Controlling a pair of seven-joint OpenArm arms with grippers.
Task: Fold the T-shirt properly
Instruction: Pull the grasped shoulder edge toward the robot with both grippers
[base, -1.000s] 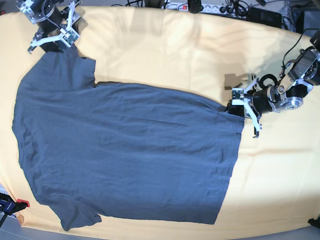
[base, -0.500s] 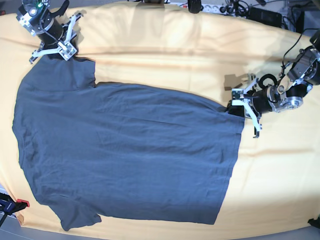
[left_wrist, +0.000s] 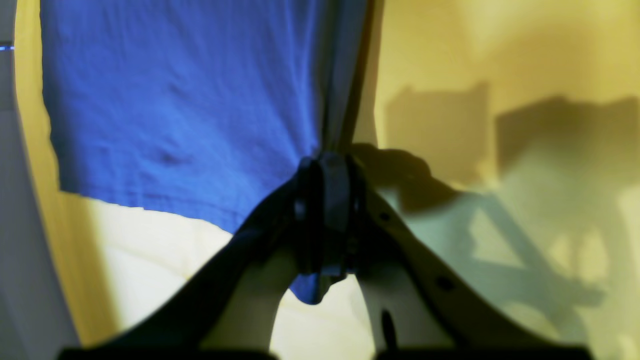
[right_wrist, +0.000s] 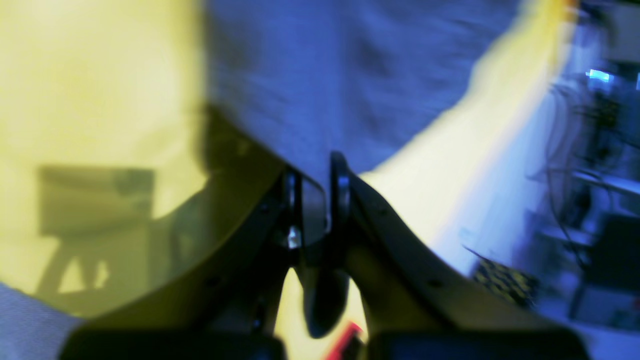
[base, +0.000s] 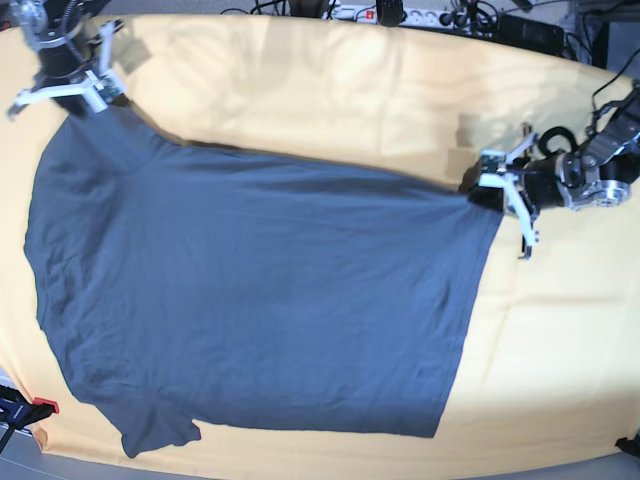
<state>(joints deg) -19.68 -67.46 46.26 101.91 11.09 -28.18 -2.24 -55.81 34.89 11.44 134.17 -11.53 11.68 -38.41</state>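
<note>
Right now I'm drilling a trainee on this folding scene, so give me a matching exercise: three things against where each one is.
Things:
1. left gripper
2. right gripper
3. dark slate-blue cotton T-shirt

Places:
A. clamped on the sleeve corner, base view's upper left
B. spread over the yellow-orange cloth
C. clamped on the hem corner, base view's right

Pairs: 1-C, 2-A, 3-B

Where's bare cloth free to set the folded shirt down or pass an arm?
Free: the wide yellow cloth band between the T-shirt top edge and the cable clutter at the back; also the strip past the hem, below the left end effector. Crowded: the sleeve corner under the right end effector and the hem corner.
</note>
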